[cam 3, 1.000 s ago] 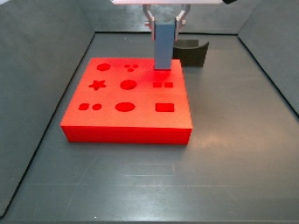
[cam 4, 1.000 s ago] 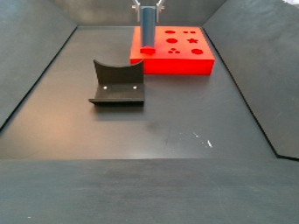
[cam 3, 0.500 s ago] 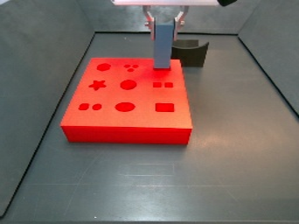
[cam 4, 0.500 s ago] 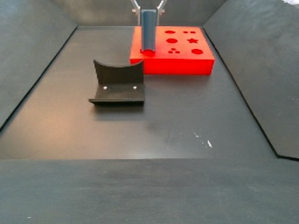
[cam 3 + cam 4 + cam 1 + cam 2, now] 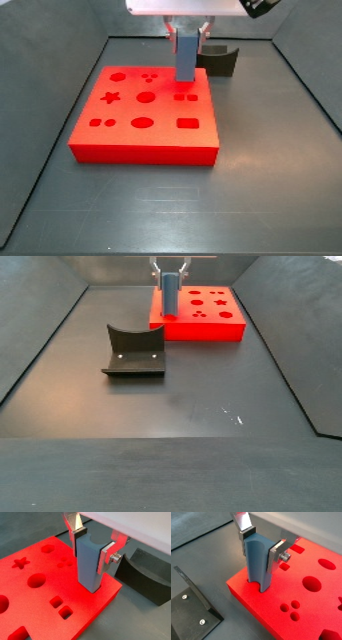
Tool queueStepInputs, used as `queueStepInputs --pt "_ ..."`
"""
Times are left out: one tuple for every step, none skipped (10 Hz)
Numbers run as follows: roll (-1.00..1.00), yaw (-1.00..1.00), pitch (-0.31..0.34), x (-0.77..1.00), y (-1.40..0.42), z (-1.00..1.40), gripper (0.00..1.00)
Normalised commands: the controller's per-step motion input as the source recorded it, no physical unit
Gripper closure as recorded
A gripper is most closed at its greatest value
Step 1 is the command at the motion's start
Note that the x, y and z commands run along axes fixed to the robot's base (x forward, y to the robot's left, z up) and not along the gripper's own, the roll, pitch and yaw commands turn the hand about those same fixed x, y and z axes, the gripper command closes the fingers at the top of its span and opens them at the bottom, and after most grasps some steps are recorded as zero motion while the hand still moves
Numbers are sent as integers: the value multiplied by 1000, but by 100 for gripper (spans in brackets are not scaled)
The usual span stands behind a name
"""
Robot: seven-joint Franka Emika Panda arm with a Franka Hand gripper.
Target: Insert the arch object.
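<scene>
the gripper [image 5: 92,546] is over the flat red slab with shaped holes [image 5: 80,608], at the edge next to the dark l-shaped fixture [image 5: 143,574]. its jaws squeeze the tall blue-grey arch object [image 5: 258,562], which stands upright with a round groove down its length. its low end is right at the slab's top; i cannot tell if it touches.
</scene>
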Motion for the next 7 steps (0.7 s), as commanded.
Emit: queueStepInputs --pt "0 6 -67 0 0 -317 100" --pt "0 6 -31 34 0 -471 100" --pt "0 0 -4 91 91 -666 100" --pt "119 0 0 0 60 -817 100" --pt "207 0 11 26 0 -880 100" --pt "156 -80 41 146 20 -951 100" --pt "310 -57 67 40 0 -634 100"
